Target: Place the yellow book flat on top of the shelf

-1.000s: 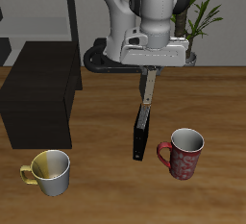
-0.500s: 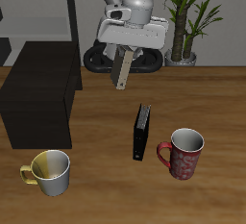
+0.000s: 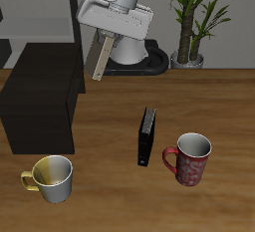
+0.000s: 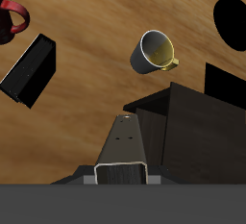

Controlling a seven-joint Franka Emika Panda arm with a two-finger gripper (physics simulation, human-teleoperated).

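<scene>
My gripper point(image 3: 105, 40) is shut on the yellow book point(image 3: 101, 58), a thin tan book that hangs edge-down from the fingers, tilted. It is in the air just beside the upper edge of the shelf point(image 3: 40, 95), the low black cabinet. In the wrist view the yellow book point(image 4: 123, 151) points down toward the floor beside the shelf point(image 4: 197, 122). The fingertips show at both sides of the book's upper end.
A black book point(image 3: 147, 135) stands on edge on the table, also in the wrist view point(image 4: 29, 69). A red mug point(image 3: 189, 157) stands beside it. A white-and-yellow mug point(image 3: 52, 177) stands near the front edge, in front of the shelf. A potted plant point(image 3: 194, 22) is at the back.
The gripper has carried the yellow book up and sideways, away from the black book and toward the shelf. The book has tilted a little more.
</scene>
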